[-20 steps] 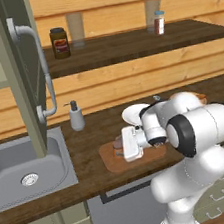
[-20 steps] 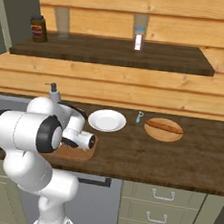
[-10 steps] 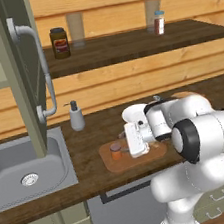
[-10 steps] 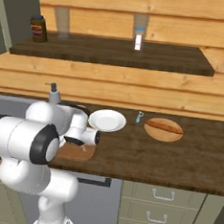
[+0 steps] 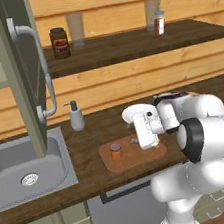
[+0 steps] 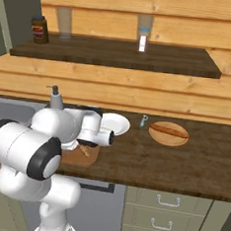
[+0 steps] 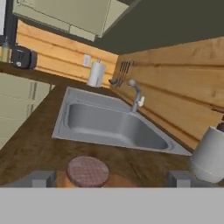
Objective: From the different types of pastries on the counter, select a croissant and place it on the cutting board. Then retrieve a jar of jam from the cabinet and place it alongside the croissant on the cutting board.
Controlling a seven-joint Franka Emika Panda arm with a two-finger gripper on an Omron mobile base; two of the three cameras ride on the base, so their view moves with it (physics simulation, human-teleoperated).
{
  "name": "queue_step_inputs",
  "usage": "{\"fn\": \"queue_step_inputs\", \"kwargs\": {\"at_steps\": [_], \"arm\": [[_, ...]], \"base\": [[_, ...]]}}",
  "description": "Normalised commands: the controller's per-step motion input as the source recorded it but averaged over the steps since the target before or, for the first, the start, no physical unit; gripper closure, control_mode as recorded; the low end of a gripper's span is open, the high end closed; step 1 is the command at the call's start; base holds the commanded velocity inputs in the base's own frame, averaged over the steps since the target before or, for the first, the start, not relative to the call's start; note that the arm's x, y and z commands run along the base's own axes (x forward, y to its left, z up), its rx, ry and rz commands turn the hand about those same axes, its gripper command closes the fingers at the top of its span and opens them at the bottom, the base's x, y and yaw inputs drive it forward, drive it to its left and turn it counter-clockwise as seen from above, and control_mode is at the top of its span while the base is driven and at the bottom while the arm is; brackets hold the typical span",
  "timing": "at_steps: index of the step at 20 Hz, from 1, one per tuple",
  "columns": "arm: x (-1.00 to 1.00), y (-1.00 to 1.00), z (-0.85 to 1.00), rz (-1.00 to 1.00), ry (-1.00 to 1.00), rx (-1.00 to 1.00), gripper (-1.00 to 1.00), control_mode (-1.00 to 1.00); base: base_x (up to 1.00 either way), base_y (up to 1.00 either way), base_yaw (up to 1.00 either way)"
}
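Hand: I see the hand (image 5: pixel 138 139) low over the cutting board, its jaws spread wide, holding nothing. In the hand view its two fingertips (image 7: pixel 41 178) stand well apart at the bottom edge.
Jam jar: the jam jar (image 5: pixel 116 152) stands upright on the cutting board (image 5: pixel 155 153), toward its 9 o'clock end in the left base view. In the hand view its lid (image 7: pixel 88 171) sits between the fingertips, touching neither.
Croissant: a small pale piece (image 6: pixel 84 151) lies on the board beside the arm in the right base view; I cannot tell whether it is the croissant.
Plate: a white plate (image 6: pixel 117 123) rests on the surface (image 5: pixel 92 137) at 12 o'clock of the board.
Soap dispenser: a grey dispenser (image 5: pixel 76 116) stands at 10 o'clock of the board, near the sink (image 5: pixel 21 172).
Shelf: a dark jar (image 5: pixel 60 42) and a small bottle (image 5: pixel 159 22) stand well apart on the shelf (image 5: pixel 124 44).
Wooden dish: a round dish (image 6: pixel 168 133) lies at 3 o'clock of the plate in the right base view.
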Motion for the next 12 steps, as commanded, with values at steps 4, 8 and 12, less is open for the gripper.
{"fn": "queue_step_inputs", "kwargs": {"at_steps": [4,8,12], "arm": [[0.37,-0.03,0.19,-0.03,-0.33,-0.33,-1.0,-1.0],[0.2,-0.05,0.01,-0.03,-0.5,-0.59,-1.0,-1.0],[0.04,-0.03,0.01,0.0,-0.4,-0.5,-1.0,-1.0]], "base": [[0.0,0.0,0.0],[0.0,0.0,0.0],[0.0,0.0,0.0]]}}
